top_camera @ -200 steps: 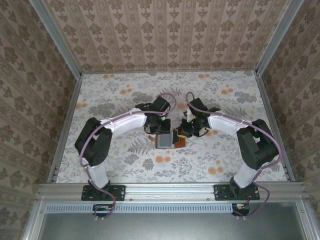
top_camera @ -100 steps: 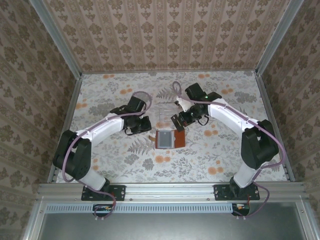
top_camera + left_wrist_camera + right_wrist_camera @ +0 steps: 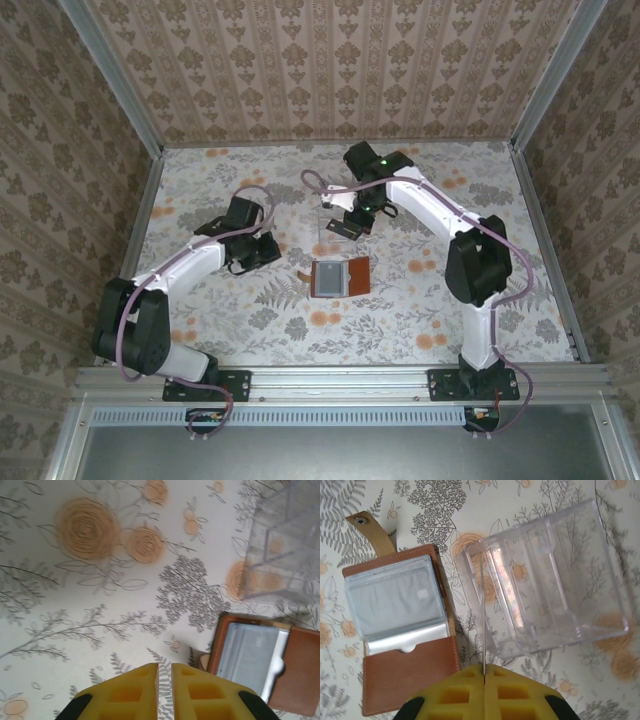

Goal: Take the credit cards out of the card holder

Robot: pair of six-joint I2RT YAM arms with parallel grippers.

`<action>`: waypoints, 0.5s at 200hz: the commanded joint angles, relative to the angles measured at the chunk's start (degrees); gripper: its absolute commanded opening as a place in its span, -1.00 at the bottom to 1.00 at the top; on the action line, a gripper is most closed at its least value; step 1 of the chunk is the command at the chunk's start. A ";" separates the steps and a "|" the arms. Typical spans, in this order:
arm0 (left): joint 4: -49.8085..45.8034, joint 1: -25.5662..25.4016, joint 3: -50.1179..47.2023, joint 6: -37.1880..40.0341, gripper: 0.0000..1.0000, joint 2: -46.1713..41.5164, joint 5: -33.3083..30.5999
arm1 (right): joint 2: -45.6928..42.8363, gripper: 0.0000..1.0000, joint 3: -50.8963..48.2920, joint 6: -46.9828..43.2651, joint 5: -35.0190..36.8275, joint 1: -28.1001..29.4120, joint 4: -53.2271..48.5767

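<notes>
While I watch through the overhead camera, the card holder (image 3: 338, 277) lies open and flat near the middle of the floral table (image 3: 430, 320). A small tab (image 3: 302, 277) sticks out at its 9 o'clock side. Its left half shows grey-blue pockets and its right half is plain brown leather.

At 12 o'clock from the holder, and apart from it, my right gripper (image 3: 347, 226) hangs over a clear plastic tray (image 3: 545, 585). Through the right wrist camera I see its yellow pads pressed together on a thin pale sliver, a credit card (image 3: 483, 630) seen edge-on. The sliver runs toward 12 o'clock from between the pads and crosses the tray's near wall. The tray has upright dividers and sits just beside the holder without touching it. In that view the holder is at 9 o'clock from the tray, with see-through sleeves on its upper half. I cannot tell how many cards, if any, are stacked there.

At 9 o'clock from the holder, my left gripper (image 3: 262, 250) is over bare tabletop. Through the left wrist camera its yellow pads stand a narrow slit apart, with nothing between them. From there the holder lies toward 4 o'clock and the tray toward 2 o'clock.
</notes>
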 commanded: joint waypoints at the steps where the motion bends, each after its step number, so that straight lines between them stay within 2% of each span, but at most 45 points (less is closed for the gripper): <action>1: 1.29 1.59 -0.79 1.45 -0.67 -1.27 1.81 | 4.45 -1.00 6.59 -8.89 2.67 0.68 -9.07; 56: 2.27 4.44 0.56 2.47 -0.65 1.37 4.19 | 14.83 -1.00 19.86 -12.38 4.36 1.45 -16.83; 100: 2.13 5.84 1.67 2.98 -0.64 2.71 4.98 | 20.09 -1.00 25.59 -13.85 3.24 1.96 -21.25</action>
